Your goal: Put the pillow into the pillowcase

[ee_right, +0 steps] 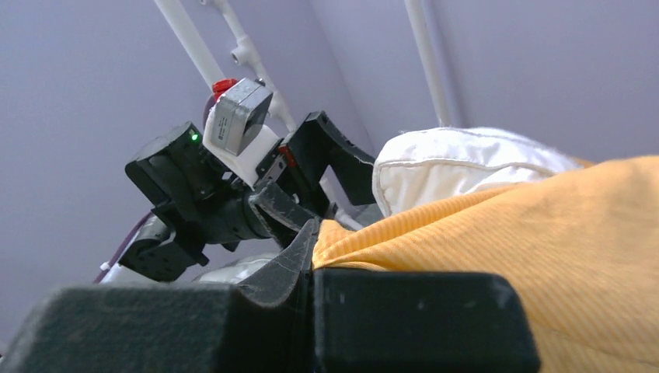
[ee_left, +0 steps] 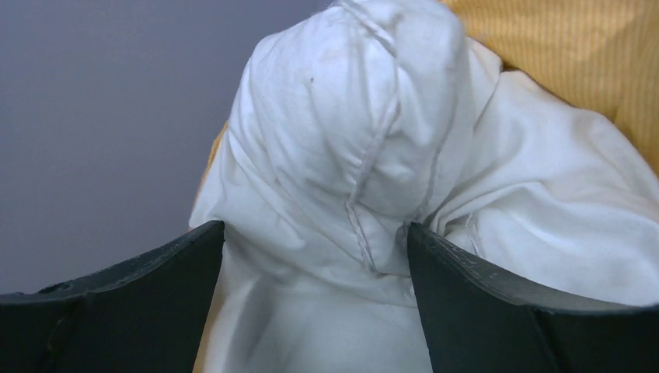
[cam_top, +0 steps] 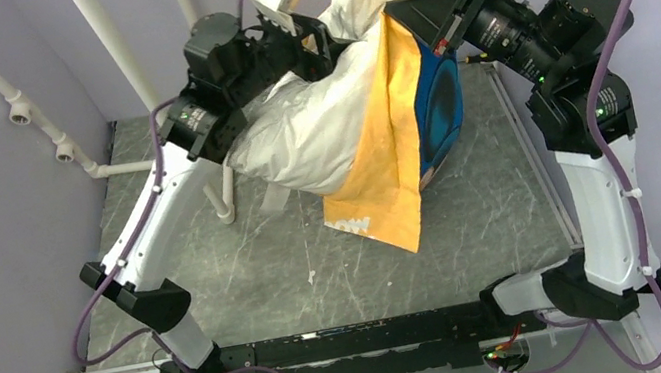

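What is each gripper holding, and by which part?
Left gripper holds nothing, its jaws open around the pillow's bunched end; right gripper pinches the pillowcase by its yellow-orange fabric near the top.

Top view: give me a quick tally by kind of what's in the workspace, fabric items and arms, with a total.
pillow: 1
pillowcase: 1
arms: 2 (left arm, jaws around the pillow; right arm, jaws pinching the pillowcase)
Total: 4
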`<state>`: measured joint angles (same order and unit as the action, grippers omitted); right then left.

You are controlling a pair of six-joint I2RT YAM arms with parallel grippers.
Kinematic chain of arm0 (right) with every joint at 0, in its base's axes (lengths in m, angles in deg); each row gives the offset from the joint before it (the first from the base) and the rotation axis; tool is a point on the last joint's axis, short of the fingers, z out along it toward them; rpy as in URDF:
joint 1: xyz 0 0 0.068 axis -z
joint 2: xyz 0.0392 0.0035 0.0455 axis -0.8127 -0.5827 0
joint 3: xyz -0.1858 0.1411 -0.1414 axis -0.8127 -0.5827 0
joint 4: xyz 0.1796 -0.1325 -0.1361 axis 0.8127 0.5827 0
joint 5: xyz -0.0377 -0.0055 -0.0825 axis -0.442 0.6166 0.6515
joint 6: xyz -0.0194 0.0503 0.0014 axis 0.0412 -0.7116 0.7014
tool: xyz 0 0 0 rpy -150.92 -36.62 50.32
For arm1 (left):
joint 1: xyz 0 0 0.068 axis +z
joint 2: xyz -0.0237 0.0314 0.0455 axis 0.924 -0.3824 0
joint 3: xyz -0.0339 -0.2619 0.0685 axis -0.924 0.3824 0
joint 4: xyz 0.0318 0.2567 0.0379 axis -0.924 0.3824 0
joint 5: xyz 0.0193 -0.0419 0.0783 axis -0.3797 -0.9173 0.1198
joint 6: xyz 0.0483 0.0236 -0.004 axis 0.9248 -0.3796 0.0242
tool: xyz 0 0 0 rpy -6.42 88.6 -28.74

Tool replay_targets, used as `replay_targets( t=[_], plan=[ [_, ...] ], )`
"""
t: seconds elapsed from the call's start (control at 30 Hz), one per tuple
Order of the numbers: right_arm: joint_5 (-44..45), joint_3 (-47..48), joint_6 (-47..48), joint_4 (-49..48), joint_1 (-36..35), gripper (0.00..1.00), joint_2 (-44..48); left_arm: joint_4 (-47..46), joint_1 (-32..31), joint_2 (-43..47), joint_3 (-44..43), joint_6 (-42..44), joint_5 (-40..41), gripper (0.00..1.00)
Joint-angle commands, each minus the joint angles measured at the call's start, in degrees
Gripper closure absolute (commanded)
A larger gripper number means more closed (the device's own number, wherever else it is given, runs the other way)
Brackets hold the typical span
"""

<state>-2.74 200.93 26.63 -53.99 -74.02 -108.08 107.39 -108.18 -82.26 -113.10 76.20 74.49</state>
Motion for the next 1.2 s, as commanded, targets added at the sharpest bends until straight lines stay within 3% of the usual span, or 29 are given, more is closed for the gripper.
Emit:
replay_targets(
  t=[0.0, 0.13, 0.33, 0.5, 0.8, 0.97, 1.07, 1.13, 1.17],
  plan=[
    [0.97, 7.69, 1.40, -19.92, 0.28, 1.00, -2.42, 10.82, 2.62, 4.02, -5.67, 2.38, -7.56, 0.08],
    [-1.45, 9.08, -0.93, -19.74, 1.09, 1.00, -5.63, 16.44, 3.82, 6.29, -7.86, 3.68, -8.12, 0.06],
    [-2.58, 4.93, -4.43, -20.67, 6.02, 1.00, -4.69, 26.41, 3.93, 11.63, -7.51, 12.05, 3.97, 0.04],
    [-5.78, 6.44, -7.51, -19.57, 9.34, 1.00, -6.97, 34.89, 3.93, 14.14, -11.97, 14.68, 5.81, 0.02],
    [-14.72, 2.59, -16.70, -24.97, 16.12, 1.00, -8.57, 37.61, 3.93, 19.91, -4.44, 4.46, 3.09, 0.01],
    [-16.63, -0.69, -18.97, -26.76, 18.16, 1.00, -7.23, 27.04, 4.00, 19.15, 6.21, -2.68, -10.87, 0.01],
    [-18.33, -2.95, -20.45, -28.02, 18.72, 1.00, -6.75, 19.58, 4.11, 17.14, 10.60, -5.81, -13.58, 0.01],
    [-19.01, -4.06, -21.12, -28.14, 18.82, 1.00, -6.66, 14.77, 4.05, 14.14, 12.18, -7.11, -15.54, 0.08],
    [-19.35, -4.39, -21.27, -27.47, 18.91, 1.00, -6.76, 12.72, 3.94, 12.04, 12.45, -7.80, -17.24, 0.17]
  ],
)
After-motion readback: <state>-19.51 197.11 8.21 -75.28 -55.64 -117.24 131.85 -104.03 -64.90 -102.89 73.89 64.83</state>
